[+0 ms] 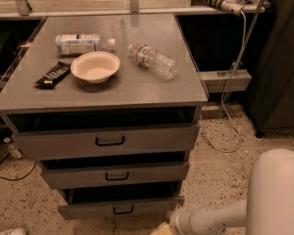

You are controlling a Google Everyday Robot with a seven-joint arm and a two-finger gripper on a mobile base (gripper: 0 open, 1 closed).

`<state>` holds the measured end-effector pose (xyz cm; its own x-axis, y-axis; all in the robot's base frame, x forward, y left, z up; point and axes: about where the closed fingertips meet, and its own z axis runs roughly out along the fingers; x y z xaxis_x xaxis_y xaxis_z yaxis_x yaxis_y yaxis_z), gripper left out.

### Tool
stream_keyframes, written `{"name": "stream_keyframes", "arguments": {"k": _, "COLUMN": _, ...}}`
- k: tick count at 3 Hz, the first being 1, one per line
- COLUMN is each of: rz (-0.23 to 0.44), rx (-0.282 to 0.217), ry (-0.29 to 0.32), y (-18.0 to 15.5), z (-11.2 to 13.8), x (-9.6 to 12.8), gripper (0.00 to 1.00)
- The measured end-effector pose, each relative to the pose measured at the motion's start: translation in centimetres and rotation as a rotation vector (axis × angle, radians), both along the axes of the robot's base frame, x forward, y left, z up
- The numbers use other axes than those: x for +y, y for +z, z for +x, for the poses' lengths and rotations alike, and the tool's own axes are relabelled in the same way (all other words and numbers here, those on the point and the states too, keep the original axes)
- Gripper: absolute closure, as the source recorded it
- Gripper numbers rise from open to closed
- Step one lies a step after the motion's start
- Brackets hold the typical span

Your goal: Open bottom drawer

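The bottom drawer [88, 210] is the lowest of three grey drawers, with a small black loop handle [123, 210]. Its front stands slightly out, with a dark gap above it. The middle drawer [78, 176] and the top drawer [63, 143] sit above it, also with dark gaps over them. My gripper [160, 229] is at the bottom edge of the view, just below the bottom drawer's right front corner, and is mostly cut off. The white forearm [210, 220] leads to it from the lower right.
On the cabinet top [137, 89] lie a white bowl [95, 66], a clear water bottle [154, 61], a white-labelled bottle [81, 43] and a black snack bar [53, 75]. A cable [230, 106] hangs to the speckled floor at the right. A dark cabinet [279, 62] stands far right.
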<state>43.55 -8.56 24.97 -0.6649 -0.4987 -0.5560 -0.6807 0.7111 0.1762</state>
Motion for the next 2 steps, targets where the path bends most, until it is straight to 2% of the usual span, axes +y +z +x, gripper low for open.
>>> {"name": "stream_keyframes", "arguments": {"k": 1, "rz": 0.000, "rx": -0.060, "ry": 0.016, "y": 1.6, "z": 2.8, "x": 1.0, "gripper": 0.00}}
{"name": "stream_keyframes", "arguments": {"k": 2, "rz": -0.036, "rx": -0.071, "ry": 0.050, "y": 1.6, "z": 5.5, "x": 2.3, "gripper": 0.00}}
